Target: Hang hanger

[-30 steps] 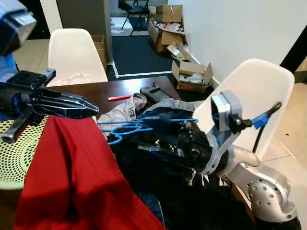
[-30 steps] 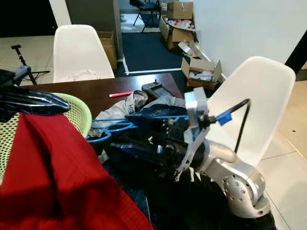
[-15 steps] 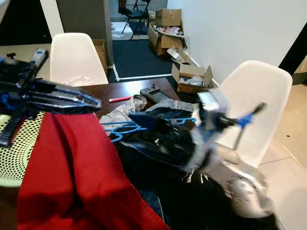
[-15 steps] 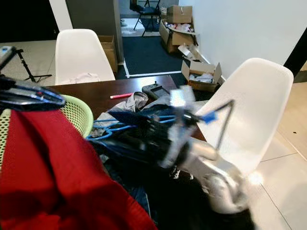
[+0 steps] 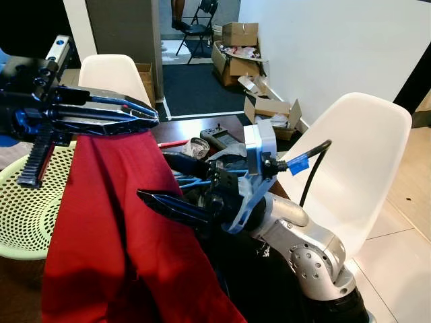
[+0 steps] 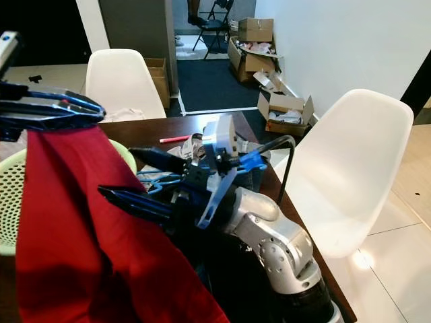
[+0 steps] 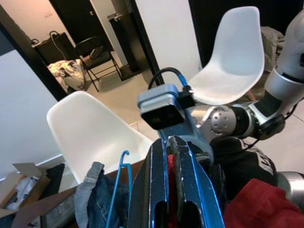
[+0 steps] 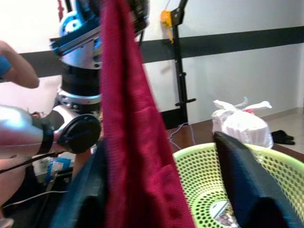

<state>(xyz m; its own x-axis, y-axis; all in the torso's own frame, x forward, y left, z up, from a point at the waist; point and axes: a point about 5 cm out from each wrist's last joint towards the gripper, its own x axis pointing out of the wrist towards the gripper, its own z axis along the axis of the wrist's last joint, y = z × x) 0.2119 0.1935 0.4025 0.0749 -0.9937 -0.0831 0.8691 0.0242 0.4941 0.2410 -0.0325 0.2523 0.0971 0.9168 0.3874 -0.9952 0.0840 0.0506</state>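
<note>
The left gripper [image 5: 145, 111] has its fingers pinched tight on the top of a red cloth [image 5: 118, 222], which hangs down in front of the green basket [image 5: 27, 208] on the bench [image 5: 182, 128]. The right gripper [image 5: 165, 182] sits just beside that cloth with its fingers spread wide, one on each side of the hanging fabric and holding nothing. The blue hanger [image 6: 158, 180] is lying on the pile of clothes [image 5: 202, 145] behind the right gripper, on the bench past the cloth.
</note>
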